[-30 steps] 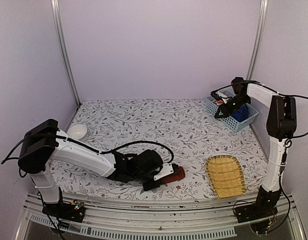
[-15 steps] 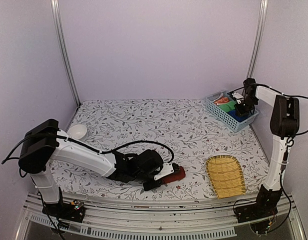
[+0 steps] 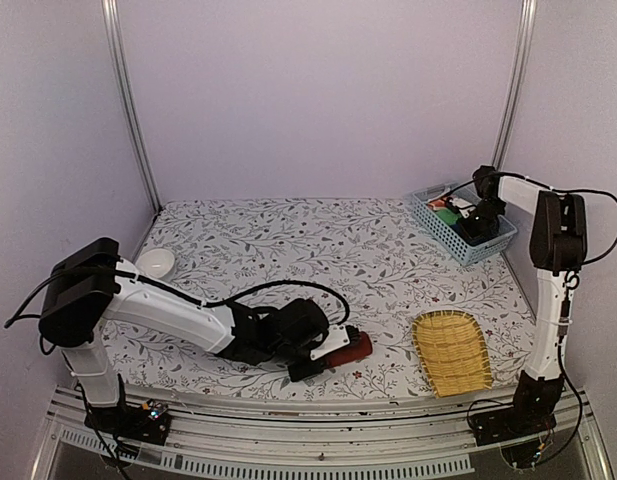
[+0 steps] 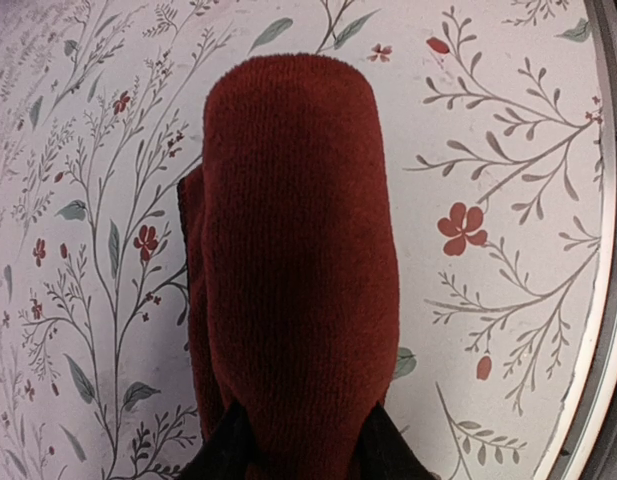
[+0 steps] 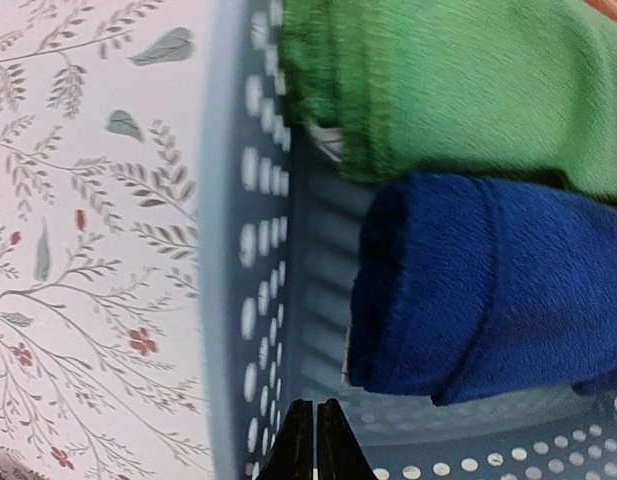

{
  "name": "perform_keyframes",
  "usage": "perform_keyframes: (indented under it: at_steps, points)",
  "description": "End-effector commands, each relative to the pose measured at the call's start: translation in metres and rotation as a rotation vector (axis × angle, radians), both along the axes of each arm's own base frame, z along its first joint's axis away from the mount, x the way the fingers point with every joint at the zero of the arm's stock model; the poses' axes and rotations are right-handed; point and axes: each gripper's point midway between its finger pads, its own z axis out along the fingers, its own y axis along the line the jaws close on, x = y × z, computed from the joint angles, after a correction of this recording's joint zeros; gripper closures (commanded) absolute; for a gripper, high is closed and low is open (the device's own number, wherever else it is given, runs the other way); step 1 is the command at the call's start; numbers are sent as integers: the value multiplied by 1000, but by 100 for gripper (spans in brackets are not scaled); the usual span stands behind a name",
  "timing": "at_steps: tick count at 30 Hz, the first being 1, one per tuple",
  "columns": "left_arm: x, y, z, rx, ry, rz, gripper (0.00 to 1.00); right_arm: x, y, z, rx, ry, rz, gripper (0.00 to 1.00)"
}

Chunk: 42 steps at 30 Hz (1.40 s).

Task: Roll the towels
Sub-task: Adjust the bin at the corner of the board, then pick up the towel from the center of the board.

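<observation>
At the near edge of the table point(image 3: 288, 240), the overhead view showed the left gripper point(image 3: 318, 362) lying low on the patterned cloth. The red towel point(image 3: 355, 346) projected from its tip as a rolled bundle. A wicker tray point(image 3: 451, 350) lay well apart to that gripper's right, and a white bowl point(image 3: 155, 263) lay far off to its left. The right gripper point(image 3: 480, 222) was down within the blue basket point(image 3: 458, 245) at the far right corner; its jaw state could not be read from this view.

In the left wrist view, the left gripper point(image 4: 303, 455) was clamped on the near end of the red towel point(image 4: 293, 250), one black finger point(image 4: 226, 452) on either flank. The roll extended straight ahead of the fingers and rested on the cloth.

In the right wrist view, the right gripper point(image 5: 315, 440) had its fingers pressed together with nothing between them. It was beside the perforated wall of the blue basket point(image 5: 258, 300). A blue towel point(image 5: 488, 290) lay just ahead and to the right of the fingertips, and a green towel point(image 5: 448, 90) lay beyond it, the two touching.
</observation>
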Motion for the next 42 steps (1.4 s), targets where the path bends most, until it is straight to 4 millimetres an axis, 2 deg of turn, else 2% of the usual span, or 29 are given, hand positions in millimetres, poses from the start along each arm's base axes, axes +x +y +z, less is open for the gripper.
perform_keyframes:
  at_steps: [1,3,5,8,10,13,15,16,19,20,21,22,25,32,36,42]
  points:
    - [-27,38,-59,197,152,-22,70,-13,71,9,96,25,130,93]
    - [-27,38,-61,201,154,-22,70,-12,89,7,115,29,159,93]
    - [-29,39,-64,211,165,-22,70,-8,98,4,108,31,165,92]
    - [-31,42,-66,211,187,-16,71,2,95,12,92,9,139,89]
    - [-33,42,-64,198,211,-6,71,3,93,27,85,-25,132,84]
    - [-34,39,-57,157,269,5,72,-4,95,62,104,-93,138,73]
    - [-34,36,-54,128,319,3,72,-17,106,87,163,-125,182,70]
    - [-35,36,-53,119,351,4,72,-29,115,107,211,-152,227,67]
    - [-33,35,-52,92,446,19,73,-81,161,139,374,-182,467,62]
    - [-33,35,-52,89,478,22,73,-101,174,142,410,-182,554,61]
    - [-34,35,-52,78,515,26,73,-125,186,139,427,-179,651,59]
    - [-32,34,-52,70,546,34,73,-143,196,138,437,-188,717,59]
    - [-34,35,-57,49,682,51,74,-194,224,119,398,-199,903,57]
    - [-20,43,-55,-34,902,161,74,-276,276,81,282,-186,1194,56]
    - [-15,44,-46,-103,995,200,76,-293,297,56,227,-170,1264,55]
    - [-12,45,-42,-158,1105,227,77,-293,329,21,57,-259,1290,52]
